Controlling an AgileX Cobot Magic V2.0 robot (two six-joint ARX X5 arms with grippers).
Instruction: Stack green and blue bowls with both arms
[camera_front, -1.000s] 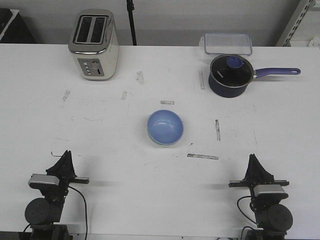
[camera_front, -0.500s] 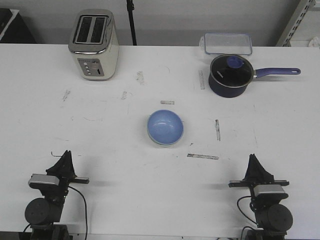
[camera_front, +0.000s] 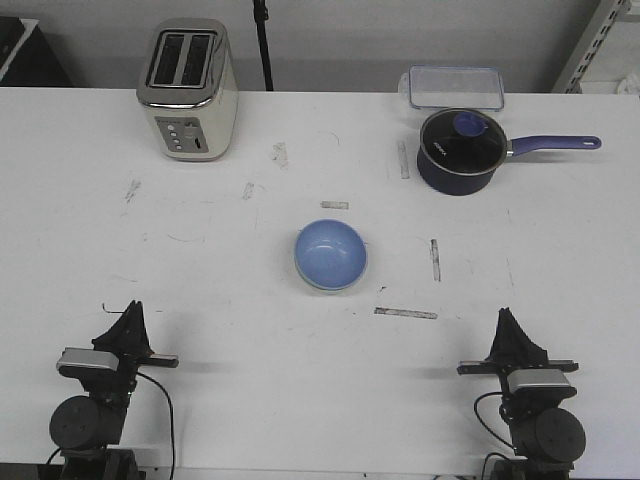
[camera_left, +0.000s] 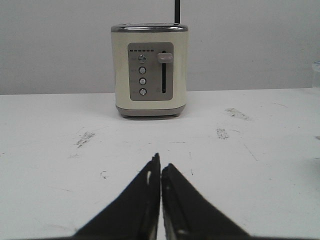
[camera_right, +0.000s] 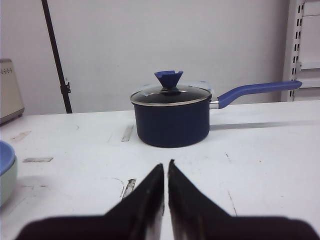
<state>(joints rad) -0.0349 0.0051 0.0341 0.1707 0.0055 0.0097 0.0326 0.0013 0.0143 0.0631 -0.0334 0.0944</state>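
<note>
The blue bowl (camera_front: 331, 252) sits nested inside the green bowl (camera_front: 329, 289) at the middle of the table; only a thin pale rim of the green one shows beneath it. At the edge of the right wrist view the blue bowl (camera_right: 4, 155) rests on the green bowl (camera_right: 6, 184). My left gripper (camera_front: 131, 308) is parked at the near left edge, shut and empty (camera_left: 161, 162). At the near right edge my right gripper (camera_front: 505, 314) is likewise shut on nothing (camera_right: 166, 163). Both are well apart from the bowls.
A cream toaster (camera_front: 188, 88) stands at the far left, straight ahead of the left gripper (camera_left: 150, 70). A dark lidded saucepan (camera_front: 458, 150) with a purple handle sits far right, ahead of the right gripper (camera_right: 171, 120). A clear lidded box (camera_front: 452, 87) lies behind it.
</note>
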